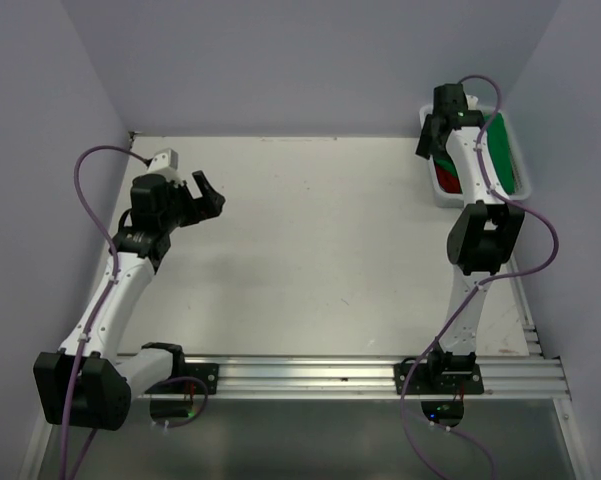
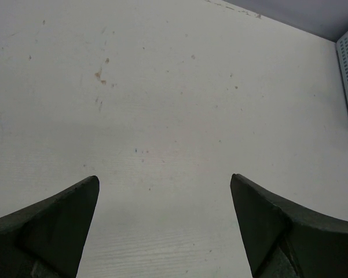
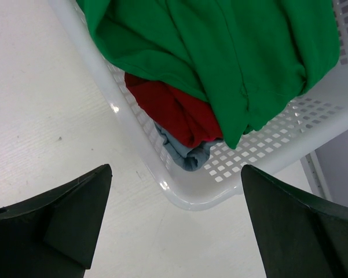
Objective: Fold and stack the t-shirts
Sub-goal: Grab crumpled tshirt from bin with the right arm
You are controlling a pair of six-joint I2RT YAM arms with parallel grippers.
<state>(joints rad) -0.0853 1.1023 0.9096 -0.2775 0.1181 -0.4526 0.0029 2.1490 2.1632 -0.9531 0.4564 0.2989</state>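
White bench point(image 1: 310, 250). White mesh basket point(image 3: 185, 197) in its far right corner, holding green t-shirt point(image 3: 220, 52) heaped over red t-shirt point(image 3: 168, 107), grey-blue cloth point(image 3: 191, 153) beneath. Right gripper point(image 3: 175, 169) above basket rim, jaws spread, holding nothing. Left gripper point(image 2: 165, 185) near bench's left edge, jaws spread.

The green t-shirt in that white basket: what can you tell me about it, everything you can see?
The green t-shirt is bright, plain soft cloth, crumpled rather than folded, with loose creases. It lies on top of the pile inside the white mesh basket at the far right of the table, resting on a red t-shirt, with blue-grey cloth beneath that. The open right tool hangs above the basket's rim and touches nothing.
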